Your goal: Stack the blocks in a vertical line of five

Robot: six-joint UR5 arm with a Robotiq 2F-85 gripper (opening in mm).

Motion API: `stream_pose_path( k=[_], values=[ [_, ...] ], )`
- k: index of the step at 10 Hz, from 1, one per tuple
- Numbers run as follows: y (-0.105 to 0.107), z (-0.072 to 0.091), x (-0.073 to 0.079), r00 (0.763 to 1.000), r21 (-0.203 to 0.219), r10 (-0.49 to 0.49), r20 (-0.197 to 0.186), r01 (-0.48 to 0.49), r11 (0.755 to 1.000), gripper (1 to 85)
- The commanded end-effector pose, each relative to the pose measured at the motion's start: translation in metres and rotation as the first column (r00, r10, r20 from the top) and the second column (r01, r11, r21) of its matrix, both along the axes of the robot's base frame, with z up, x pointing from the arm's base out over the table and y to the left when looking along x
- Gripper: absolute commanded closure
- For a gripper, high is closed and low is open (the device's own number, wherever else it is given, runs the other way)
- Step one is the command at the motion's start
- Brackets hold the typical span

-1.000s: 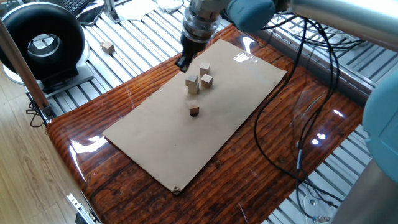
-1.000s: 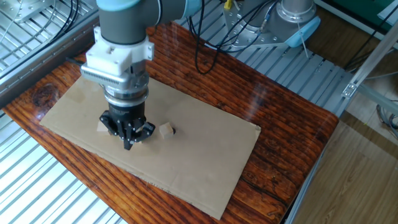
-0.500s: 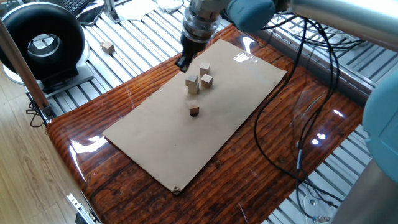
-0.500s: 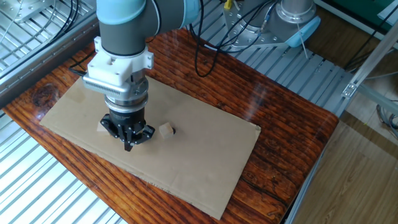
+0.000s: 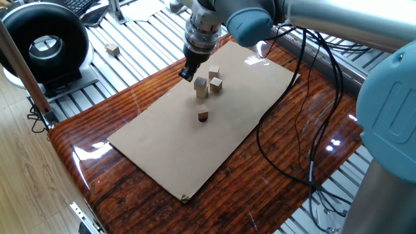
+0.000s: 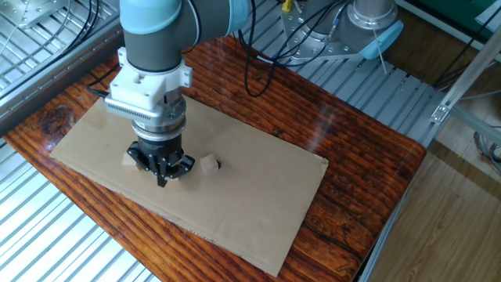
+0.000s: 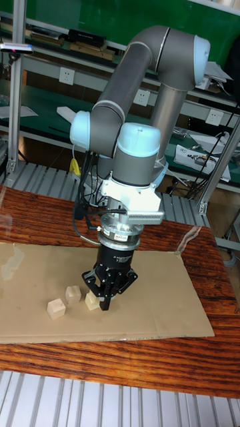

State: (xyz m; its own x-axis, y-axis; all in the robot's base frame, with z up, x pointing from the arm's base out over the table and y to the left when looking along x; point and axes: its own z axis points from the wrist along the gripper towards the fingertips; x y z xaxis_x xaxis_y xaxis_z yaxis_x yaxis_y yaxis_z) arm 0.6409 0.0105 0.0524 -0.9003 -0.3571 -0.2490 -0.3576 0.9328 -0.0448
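Five small pale tan wooden cubes (image 5: 202,88) visible on the flat brown cardboard sheet (image 5: 162,143) atop the glossy wooden bench (image 5: 117,188): two stacked, three loose. Dark two-finger end effector (image 5: 187,71) just beside stack, apparently empty, fingers near together; exact opening unclear.

one fixed view: high, far, oblique | other fixed view: high, opposite side, closer | tall view: low, near, side-on | shared: cardboard sheet (image 5: 195,130)

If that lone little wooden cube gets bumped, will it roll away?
Probably not: the cube has flat faces and lies flat on the cardboard, so it should slide. It looks small, solid wood, so likely light and stiff.
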Motion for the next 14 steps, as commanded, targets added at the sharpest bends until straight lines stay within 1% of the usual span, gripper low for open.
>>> stream_pose_path(
  k=[1, 3, 4, 7, 8, 9, 10, 11, 12, 13, 14],
  values=[
    [-0.004, 0.001, -0.004, 1.0, 0.001, -0.012, -0.013, 0.012, 1.0, 84.7],
    [-0.006, 0.001, -0.006, 1.0, 0.0, -0.014, -0.017, 0.014, 1.0, 84.7],
    [-0.005, 0.002, -0.003, 1.0, 0.001, -0.014, -0.008, 0.014, 1.0, 84.7],
    [-0.007, 0.003, -0.012, 0.999, 0.0, -0.001, -0.034, 0.001, 1.0, 84.7],
    [-0.01, 0.003, -0.012, 0.999, -0.011, 0.005, -0.032, -0.005, 1.0, 84.7],
    [-0.01, 0.002, -0.012, 1.0, -0.011, 0.004, -0.029, -0.005, 1.0, 84.7],
    [-0.011, 0.004, -0.006, 1.0, -0.016, 0.011, -0.006, -0.011, 1.0, 84.7],
    [-0.011, 0.006, -0.001, 1.0, -0.026, 0.021, 0.008, -0.021, 0.999, 84.7],
    [-0.007, 0.01, 0.006, 0.999, -0.024, 0.027, 0.028, -0.026, 0.999, 84.7],
    [0.005, 0.015, 0.015, 0.998, 0.008, 0.024, 0.057, -0.024, 1.0, 84.7],
    [0.029, 0.02, 0.021, 0.998, 0.1, -0.022, 0.065, 0.015, 0.995, 84.7]
  ],
)
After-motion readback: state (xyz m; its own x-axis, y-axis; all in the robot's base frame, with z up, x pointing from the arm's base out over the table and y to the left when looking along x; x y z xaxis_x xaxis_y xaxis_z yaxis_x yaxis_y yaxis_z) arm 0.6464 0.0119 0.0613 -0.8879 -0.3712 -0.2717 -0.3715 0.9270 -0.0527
